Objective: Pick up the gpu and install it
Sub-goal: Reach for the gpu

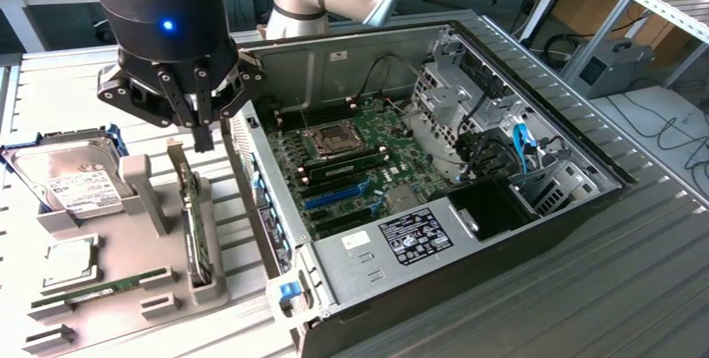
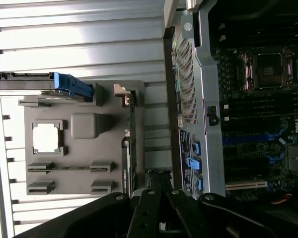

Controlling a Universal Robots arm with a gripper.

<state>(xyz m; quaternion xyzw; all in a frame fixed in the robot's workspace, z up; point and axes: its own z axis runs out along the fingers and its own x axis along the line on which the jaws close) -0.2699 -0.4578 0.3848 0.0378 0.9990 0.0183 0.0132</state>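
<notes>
The slatted metal worktop (image 1: 620, 291) carried an open black computer case (image 1: 499, 275) and, towards the edge at the exterior view's left, a grey moulded holder (image 1: 142, 179). A narrow strip of bare worktop ran between the case's side wall and the holder. The gpu (image 1: 198, 233) (image 2: 128, 148), a thin flat dark card, stood on edge in the holder's slot nearest the case. The claw (image 1: 202, 144) (image 2: 156, 178) hung just above the card's far end, its fingers pressed together and gripping nothing. A silver hard drive (image 1: 72, 179) stood in the holder's far corner.
</notes>
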